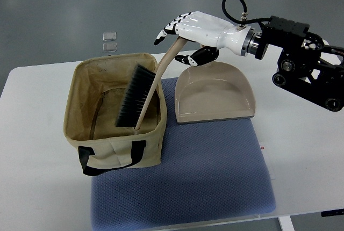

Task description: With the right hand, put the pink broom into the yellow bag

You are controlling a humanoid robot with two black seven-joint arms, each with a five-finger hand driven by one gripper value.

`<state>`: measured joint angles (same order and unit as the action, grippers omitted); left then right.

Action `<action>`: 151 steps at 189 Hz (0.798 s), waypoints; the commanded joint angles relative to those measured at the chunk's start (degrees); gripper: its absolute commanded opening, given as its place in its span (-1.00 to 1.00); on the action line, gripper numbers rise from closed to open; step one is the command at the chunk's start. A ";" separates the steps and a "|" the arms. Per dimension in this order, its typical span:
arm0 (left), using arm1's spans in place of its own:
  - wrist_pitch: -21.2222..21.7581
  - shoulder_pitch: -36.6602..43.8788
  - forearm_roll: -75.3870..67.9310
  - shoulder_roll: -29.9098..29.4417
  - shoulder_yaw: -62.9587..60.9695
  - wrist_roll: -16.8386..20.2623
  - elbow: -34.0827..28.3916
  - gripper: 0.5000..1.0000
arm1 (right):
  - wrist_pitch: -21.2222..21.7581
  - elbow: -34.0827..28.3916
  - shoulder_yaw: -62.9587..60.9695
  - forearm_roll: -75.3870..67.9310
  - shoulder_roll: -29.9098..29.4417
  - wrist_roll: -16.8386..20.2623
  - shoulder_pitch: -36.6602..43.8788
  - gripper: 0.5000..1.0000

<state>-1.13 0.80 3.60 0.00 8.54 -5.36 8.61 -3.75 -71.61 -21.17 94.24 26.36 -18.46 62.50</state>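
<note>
The pink broom has a pale handle and black bristles. Its head stands inside the yellow bag, an open canvas tote with black straps at the table's left. The handle leans up and to the right over the bag's far right rim. My right hand hovers at the handle's top end. The fingers stretch out above the handle and the thumb sits below it, so the hand is open around the tip and not clenched on it. The handle's very end is hidden behind the palm.
A beige dustpan lies on the blue mat just right of the bag, under my right wrist. The white table extends on both sides. Two small clear cases lie on the grey floor behind the bag.
</note>
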 commanded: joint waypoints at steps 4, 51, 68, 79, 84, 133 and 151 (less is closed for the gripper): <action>-0.01 -0.01 0.00 0.00 -0.01 0.00 0.00 1.00 | -0.29 0.15 -0.01 -0.63 -0.52 -0.09 -0.45 0.71; -0.01 -0.01 0.00 0.00 -0.01 0.00 0.00 1.00 | -0.29 0.77 -3.00 -5.20 0.88 0.00 -1.67 0.71; -0.01 -0.01 0.00 0.00 -0.01 0.00 0.00 1.00 | 0.50 1.03 -7.83 -11.97 1.59 0.09 -5.63 0.71; 0.08 -0.01 0.00 0.00 -0.01 0.00 0.00 1.00 | 0.76 1.65 -12.13 -16.98 2.03 0.17 -8.44 0.71; -0.01 -0.01 0.00 0.00 -0.01 0.00 0.00 1.00 | 1.12 1.91 -13.63 -18.39 2.20 0.17 -9.41 0.71; -0.01 -0.01 0.00 0.00 -0.01 0.00 0.00 1.00 | 3.05 2.35 -26.99 -39.57 2.47 1.32 -21.01 0.71; -0.01 -0.01 0.00 0.00 0.08 0.00 0.00 1.00 | 2.35 2.97 -29.72 -52.56 2.29 3.60 -23.21 0.71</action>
<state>-1.15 0.80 3.60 0.00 8.53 -5.36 8.61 -0.79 -69.23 -47.84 54.56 28.81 -16.88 41.93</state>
